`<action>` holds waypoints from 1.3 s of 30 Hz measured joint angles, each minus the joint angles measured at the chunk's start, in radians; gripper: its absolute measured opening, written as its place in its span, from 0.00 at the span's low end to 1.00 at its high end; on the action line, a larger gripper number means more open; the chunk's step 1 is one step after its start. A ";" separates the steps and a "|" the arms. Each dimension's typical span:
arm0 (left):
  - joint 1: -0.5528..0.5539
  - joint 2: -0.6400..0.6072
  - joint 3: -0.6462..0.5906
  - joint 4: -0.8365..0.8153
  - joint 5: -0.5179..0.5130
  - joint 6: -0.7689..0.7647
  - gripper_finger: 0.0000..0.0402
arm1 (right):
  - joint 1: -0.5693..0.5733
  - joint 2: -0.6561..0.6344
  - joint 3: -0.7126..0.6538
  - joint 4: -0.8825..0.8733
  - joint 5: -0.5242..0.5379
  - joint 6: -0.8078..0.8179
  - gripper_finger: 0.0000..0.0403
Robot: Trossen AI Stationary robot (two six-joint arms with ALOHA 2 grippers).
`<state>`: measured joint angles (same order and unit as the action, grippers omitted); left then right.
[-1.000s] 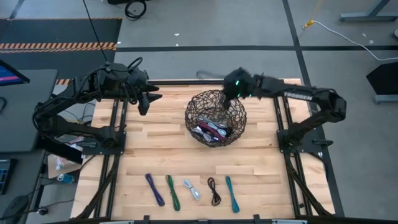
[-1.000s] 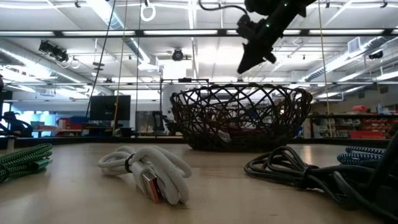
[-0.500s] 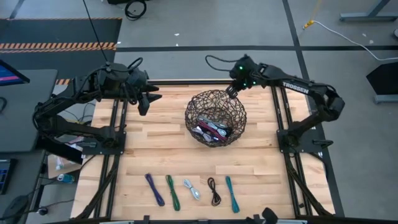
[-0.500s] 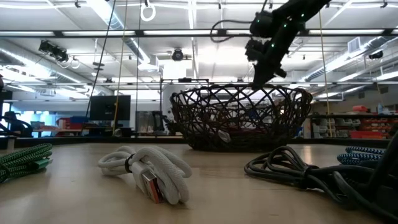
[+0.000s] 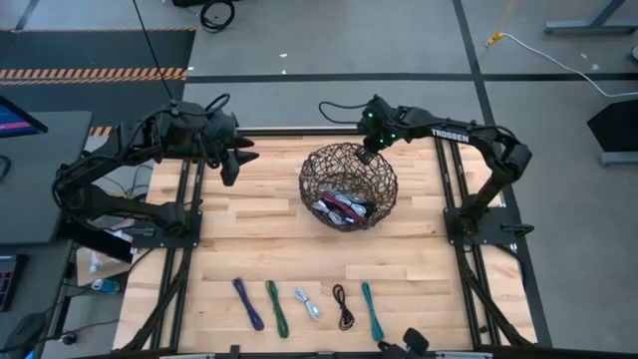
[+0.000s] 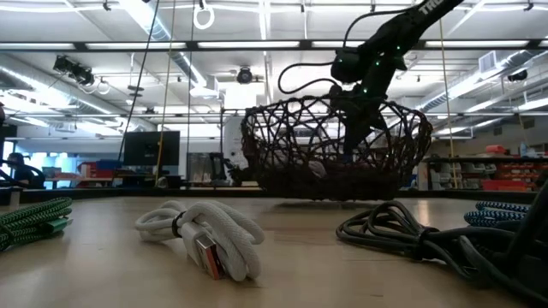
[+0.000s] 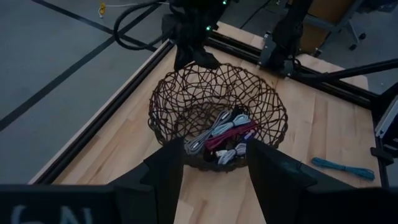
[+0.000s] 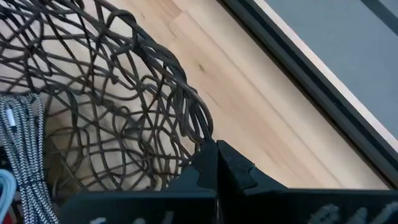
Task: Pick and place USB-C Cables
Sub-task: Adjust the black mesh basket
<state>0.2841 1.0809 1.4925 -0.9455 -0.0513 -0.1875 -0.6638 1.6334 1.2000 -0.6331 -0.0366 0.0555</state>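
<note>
Right gripper (image 5: 366, 155) shut and pressing on wicker basket (image 5: 384, 172) rim, left gripper (image 5: 232, 165) parted away from it

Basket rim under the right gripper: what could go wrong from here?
The right gripper is shut and pressing on the wire basket rim at its far edge, and in the low view the basket's near side looks raised off the table. Risks:
1. The fingertips could slip off the thin rim and the basket drop.
2. Pressed at one edge, it could tip and spill the cable bundles inside.
3. A wire strand may snag the fingers on the way up.
</note>
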 joint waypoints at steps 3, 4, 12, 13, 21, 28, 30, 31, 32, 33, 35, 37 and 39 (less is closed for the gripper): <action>0.000 0.000 0.000 -0.007 0.000 0.000 0.45 | 0.004 -0.010 -0.001 0.012 -0.017 0.011 0.00; 0.000 0.000 0.000 -0.009 0.000 0.000 0.45 | 0.007 -0.016 -0.002 0.012 -0.024 0.018 0.00; 0.000 0.000 0.000 -0.010 0.000 0.000 0.45 | 0.012 -0.094 -0.004 0.036 -0.013 0.020 0.00; 0.000 0.000 0.000 -0.010 0.000 0.000 0.45 | 0.003 -0.097 -0.004 0.034 -0.010 0.019 0.00; 0.000 0.000 0.000 -0.010 0.000 0.000 0.45 | -0.066 -0.096 -0.004 0.031 -0.018 0.007 0.00; 0.000 0.000 0.000 -0.009 0.000 0.000 0.45 | -0.108 -0.082 -0.003 0.031 -0.043 -0.005 0.00; 0.000 0.000 0.000 -0.009 0.000 0.000 0.45 | -0.118 -0.069 -0.005 0.011 -0.060 -0.002 0.00; 0.000 0.000 0.000 -0.009 0.000 0.000 0.45 | -0.119 -0.062 -0.005 0.005 -0.062 -0.002 0.00; 0.000 0.000 0.000 -0.009 0.000 0.000 0.45 | -0.119 -0.053 -0.005 -0.005 -0.064 -0.001 0.00; 0.000 0.000 0.000 -0.009 0.000 -0.001 0.45 | -0.116 -0.045 -0.005 -0.019 -0.063 -0.003 0.00; 0.000 0.000 0.000 -0.009 0.000 -0.002 0.45 | -0.108 -0.028 -0.006 -0.023 -0.066 -0.003 0.00; 0.000 0.000 0.000 -0.009 0.000 -0.003 0.45 | -0.099 -0.015 -0.006 -0.016 -0.071 -0.003 0.00; 0.000 0.000 0.000 -0.009 0.000 -0.004 0.45 | -0.088 -0.001 -0.006 -0.013 -0.080 -0.003 0.00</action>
<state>0.2842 1.0809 1.4925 -0.9546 -0.0513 -0.1913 -0.7520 1.6328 1.1942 -0.6456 -0.1167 0.0525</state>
